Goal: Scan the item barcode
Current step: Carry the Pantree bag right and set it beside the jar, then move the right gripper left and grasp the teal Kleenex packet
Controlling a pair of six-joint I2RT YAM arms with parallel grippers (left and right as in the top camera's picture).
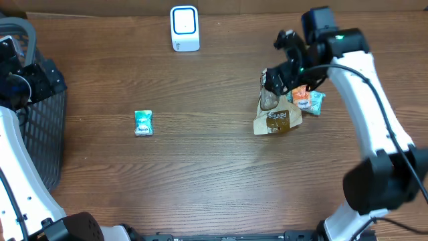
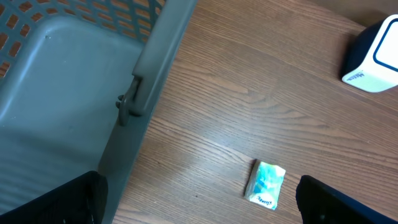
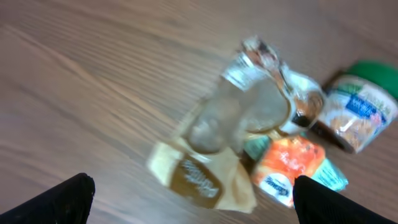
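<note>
At table right, right gripper (image 3: 193, 186) hangs wide open, empty, over a heap (image 1: 277, 122) of packets. Left gripper (image 2: 198, 186) is wide open, empty, above the basket (image 2: 62, 74) rim. One teal packet (image 1: 143, 123) lies alone mid-table, well apart from both grippers; scanner (image 1: 184, 28) stands at far edge

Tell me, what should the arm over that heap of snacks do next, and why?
Probably lower the right tool onto the clear packet: its jaws stand open and empty above the heap, and nothing is held for the white scanner.
</note>
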